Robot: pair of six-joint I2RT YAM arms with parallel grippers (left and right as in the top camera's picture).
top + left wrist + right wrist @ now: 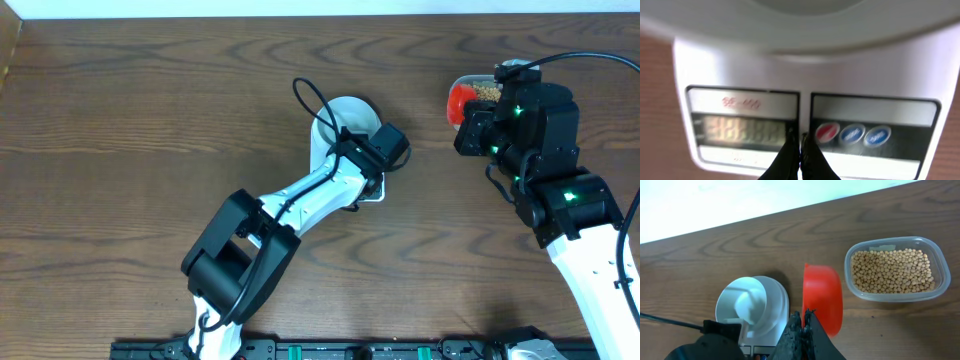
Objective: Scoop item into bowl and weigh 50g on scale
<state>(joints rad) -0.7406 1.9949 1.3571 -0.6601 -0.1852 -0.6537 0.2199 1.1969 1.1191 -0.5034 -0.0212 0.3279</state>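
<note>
In the clear plastic tub [940, 287] on the right side of the wooden table [740, 245], the beans [892, 271] are lying in one shallow heap: small, round, tan-yellow, too many to count. One pale bowl [747, 300] is sitting on one white scale [740, 65], well apart from the tub. The scale's front is showing one lit display [742, 129] with blurred digits, and three round buttons, one red [827, 132] and two blue. The left gripper [800, 145], its fingers pressed together, is pointing its tips at the seam between display and buttons. The right gripper [802, 322] is pinching one red scoop [822, 297], which is held in the air over the tub's left end.

Overhead looks down; the views differ in scale.
</note>
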